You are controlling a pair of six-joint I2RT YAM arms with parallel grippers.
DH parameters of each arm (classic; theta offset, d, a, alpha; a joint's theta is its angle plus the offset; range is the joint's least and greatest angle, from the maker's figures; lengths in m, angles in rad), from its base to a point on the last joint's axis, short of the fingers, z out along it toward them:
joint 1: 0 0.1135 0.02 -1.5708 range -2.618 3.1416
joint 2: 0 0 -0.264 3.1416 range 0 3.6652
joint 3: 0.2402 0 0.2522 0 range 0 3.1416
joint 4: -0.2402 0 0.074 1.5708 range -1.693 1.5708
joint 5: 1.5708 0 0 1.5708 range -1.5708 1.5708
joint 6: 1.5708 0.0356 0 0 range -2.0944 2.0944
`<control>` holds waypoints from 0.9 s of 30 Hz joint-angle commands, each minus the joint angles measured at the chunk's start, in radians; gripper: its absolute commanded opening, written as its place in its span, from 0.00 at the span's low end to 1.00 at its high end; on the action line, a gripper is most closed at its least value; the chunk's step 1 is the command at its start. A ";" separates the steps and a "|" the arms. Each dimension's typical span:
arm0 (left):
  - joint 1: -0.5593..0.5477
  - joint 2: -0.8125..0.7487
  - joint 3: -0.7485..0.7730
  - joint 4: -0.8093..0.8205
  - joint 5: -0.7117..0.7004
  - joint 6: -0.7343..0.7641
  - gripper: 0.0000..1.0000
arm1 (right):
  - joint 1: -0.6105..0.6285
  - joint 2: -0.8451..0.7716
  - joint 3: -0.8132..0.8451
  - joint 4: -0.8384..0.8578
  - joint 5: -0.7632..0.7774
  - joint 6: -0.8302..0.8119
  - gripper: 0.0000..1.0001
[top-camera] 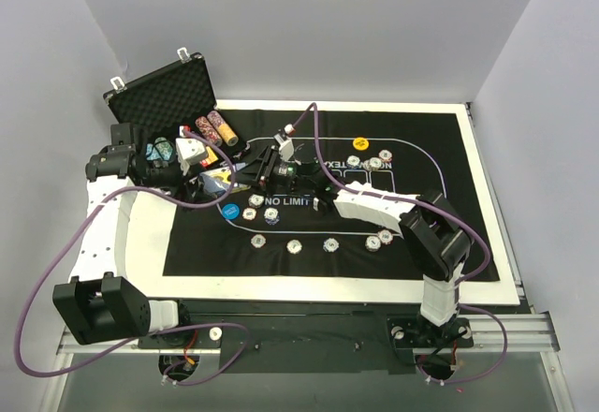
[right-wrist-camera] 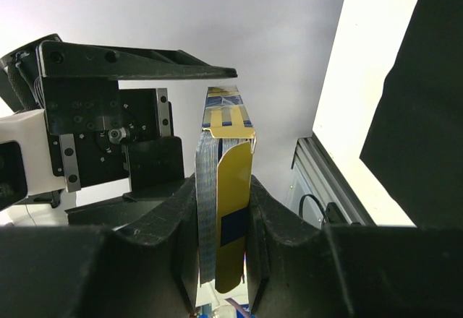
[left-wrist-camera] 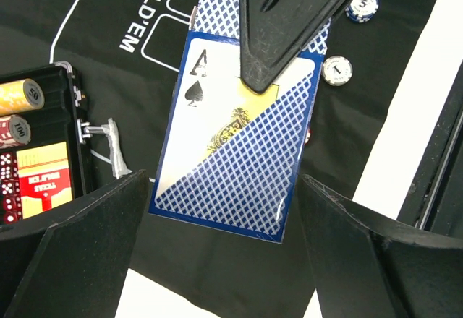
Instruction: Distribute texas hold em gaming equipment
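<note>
A pack of blue-backed playing cards (left-wrist-camera: 239,152), showing an ace of spades and a yellow flap, hangs above the black felt mat (top-camera: 412,243). My right gripper (right-wrist-camera: 223,181) is shut on it, the pack (right-wrist-camera: 217,209) standing edge-on between the pads. One of the right gripper's fingers (left-wrist-camera: 282,29) reaches down over the pack from the top of the left wrist view. My left gripper (left-wrist-camera: 223,184) stands wide open with its fingers either side of the pack's lower end, touching nothing. In the top view both grippers meet at the mat's left end near the pack (top-camera: 217,182). Several poker chips (top-camera: 294,246) lie along the printed oval.
The open black case (top-camera: 168,94) sits at the back left with chip stacks (top-camera: 223,127) beside its foam. A blue button (top-camera: 230,211) and a yellow button (top-camera: 359,143) lie on the mat. Two chips (left-wrist-camera: 338,69) lie beyond the pack; the case's corner (left-wrist-camera: 72,101) is close on the left.
</note>
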 commanded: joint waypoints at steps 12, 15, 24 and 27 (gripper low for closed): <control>0.006 0.060 0.049 -0.199 0.015 0.294 0.74 | 0.013 -0.017 0.037 0.116 -0.039 0.026 0.00; 0.007 0.051 0.049 -0.174 0.019 0.274 0.71 | 0.017 -0.008 0.041 0.122 -0.042 0.032 0.00; 0.012 0.041 0.053 -0.177 0.000 0.260 0.30 | -0.004 -0.048 -0.015 0.085 -0.056 -0.001 0.27; 0.020 0.034 0.047 -0.179 -0.003 0.264 0.27 | -0.038 -0.082 -0.081 0.079 -0.068 -0.012 0.36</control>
